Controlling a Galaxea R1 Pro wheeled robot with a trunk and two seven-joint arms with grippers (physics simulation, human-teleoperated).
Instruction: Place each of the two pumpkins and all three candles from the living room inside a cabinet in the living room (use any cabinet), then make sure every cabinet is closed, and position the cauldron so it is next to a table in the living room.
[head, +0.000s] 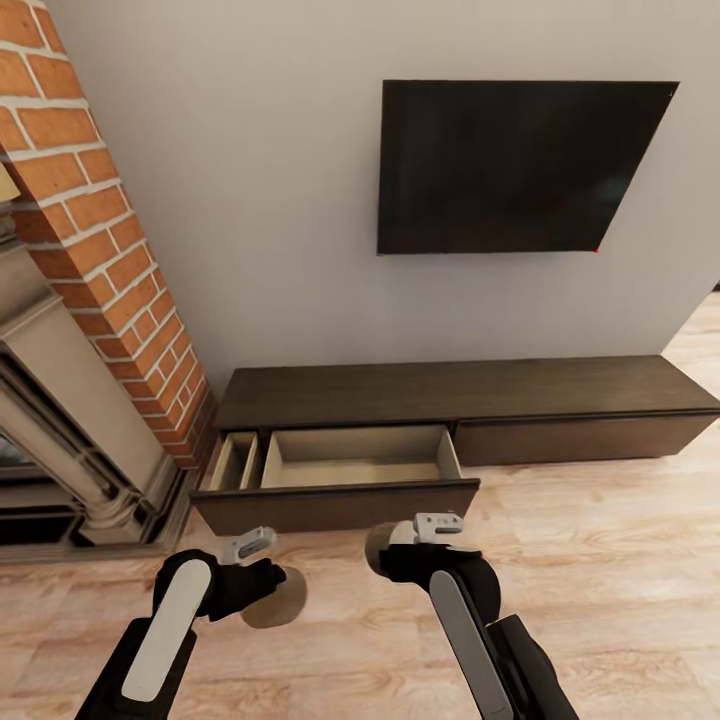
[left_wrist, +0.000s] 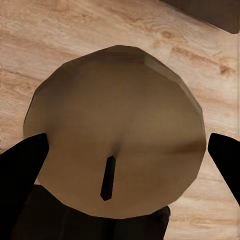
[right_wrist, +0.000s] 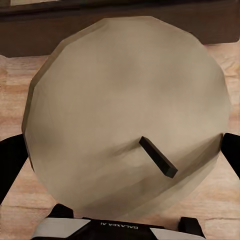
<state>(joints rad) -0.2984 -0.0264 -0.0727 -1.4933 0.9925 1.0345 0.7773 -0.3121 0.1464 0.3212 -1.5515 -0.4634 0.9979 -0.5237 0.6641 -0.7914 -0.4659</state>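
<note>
The long dark-brown cabinet (head: 470, 395) sits low against the wall in the middle of the head view, under a black TV (head: 520, 165). One wide drawer (head: 350, 470) is pulled out, and its pale inside has room in it. A red-brick fireplace (head: 100, 230) stands at the left edge. At the bottom of the frame, the left gripper (head: 268, 590) holds a beige candle (head: 275, 600) over the wood floor (head: 600, 560). In the left wrist view that candle (left_wrist: 117, 130) sits between the two dark fingers (left_wrist: 20, 170), its wick showing. The right gripper (head: 385, 548) holds another candle (head: 380, 548) just in front of the drawer; its fingers (right_wrist: 10, 160) press both sides of that candle (right_wrist: 125, 115)
</note>
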